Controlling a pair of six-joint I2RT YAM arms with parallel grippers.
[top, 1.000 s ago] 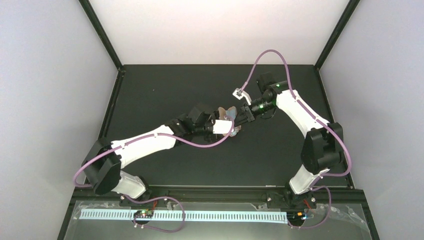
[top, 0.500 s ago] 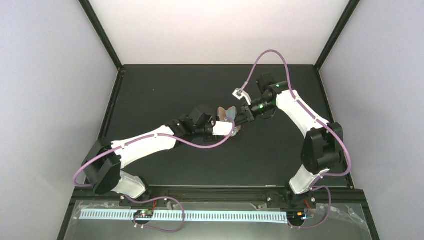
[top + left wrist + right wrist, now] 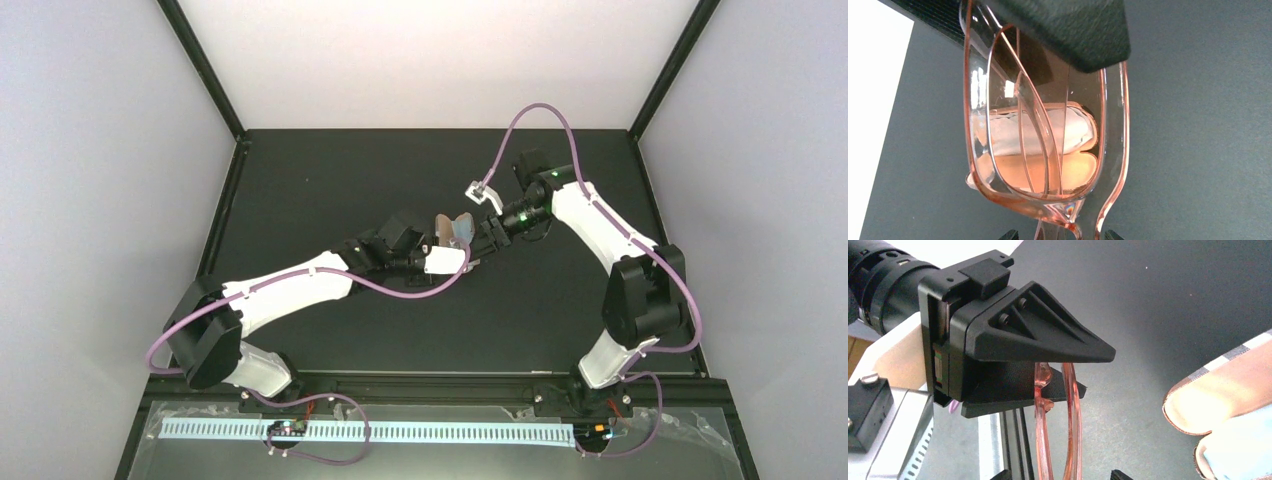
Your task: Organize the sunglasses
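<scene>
Over the open case (image 3: 1208, 400) on the table (image 3: 300, 180), the sunglasses (image 3: 1048, 125) hang edge-on, their frame clamped in the left jaws. The right jaws stand parted either side, gripping nothing.

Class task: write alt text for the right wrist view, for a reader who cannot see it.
The left end effector, black, grips the translucent reddish sunglasses edge-on above a dark table. At the right edge lies an open striped case with a light-blue cloth in it.
</scene>
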